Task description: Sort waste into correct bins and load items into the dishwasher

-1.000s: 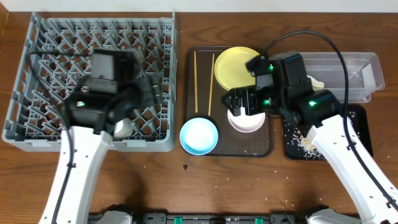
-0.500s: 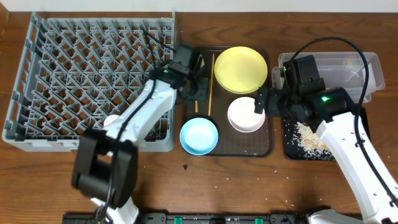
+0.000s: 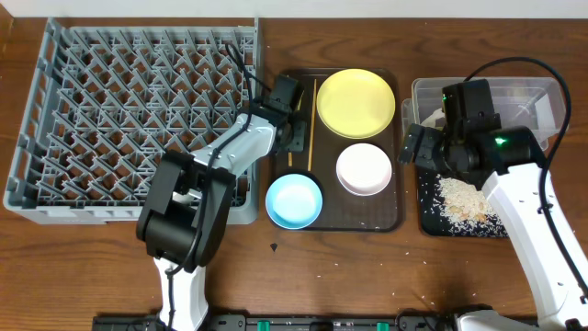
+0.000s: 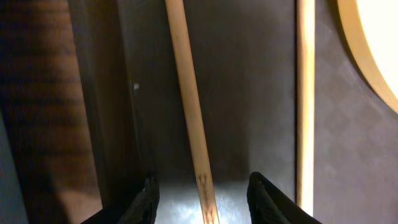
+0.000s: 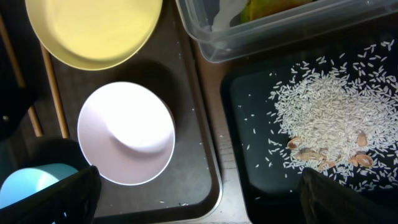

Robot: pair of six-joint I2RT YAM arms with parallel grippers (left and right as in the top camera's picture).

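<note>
Five items are left on the brown tray [image 3: 390, 217]: yellow plate [image 3: 356, 101] at one o'clock, white bowl [image 3: 366, 169] at four, blue bowl [image 3: 294, 200] at seven, two chopsticks [image 3: 311, 119] at eleven. The rack [image 3: 92, 92], at nine o'clock on the table, holds nothing I can make out. The waste looks sorted: rice [image 3: 459, 198] in the black tray [image 3: 430, 217], wrapper [image 5: 277, 6] in the clear tub [image 3: 533, 97]. The left gripper [image 4: 202, 186], part-open, straddles one chopstick [image 4: 186, 93] without touching it. The right gripper [image 3: 415, 147] gapes wide and empty.

We see yellow plate [image 3: 356, 101], white bowl [image 3: 364, 169], blue bowl [image 3: 294, 200] upright beside two parallel chopsticks [image 3: 312, 119]; rice grains [image 3: 459, 198] heaped in the black tray [image 3: 432, 221].
</note>
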